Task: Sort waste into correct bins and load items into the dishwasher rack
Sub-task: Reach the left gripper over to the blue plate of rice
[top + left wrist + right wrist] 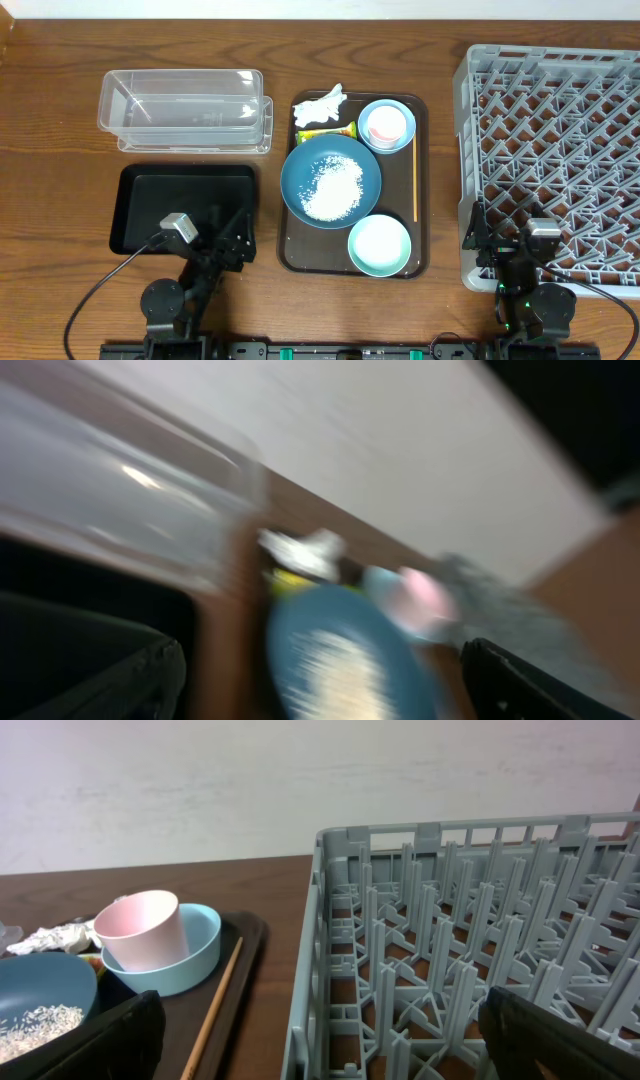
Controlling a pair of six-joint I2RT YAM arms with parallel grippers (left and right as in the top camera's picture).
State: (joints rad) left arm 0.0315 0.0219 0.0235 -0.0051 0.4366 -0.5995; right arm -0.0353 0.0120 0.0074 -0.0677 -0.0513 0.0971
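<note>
On the brown serving tray [290, 255], a large dark blue bowl [330, 180] holds loose white rice [333, 186]. Behind it lie a crumpled tissue [320, 105] and a yellow-green wrapper [325, 131]. A pink cup [385, 125] stands inside the small light blue bowl [404, 137]. The mint bowl [380, 244] is at the tray's front. The clear tub [185, 108] and black tray [150, 205] lie to the left, the grey rack [555, 150] to the right. My left gripper [230, 240] is open at the black tray's front right corner. My right gripper [500, 240] is open over the rack's front left corner.
A thin wooden chopstick [415, 185] lies along the serving tray's right side. The left wrist view is motion-blurred, showing the dark blue bowl [340, 660] and pink cup [425, 600] ahead. In the right wrist view the rack wall [315, 970] stands between the fingers [560, 1040].
</note>
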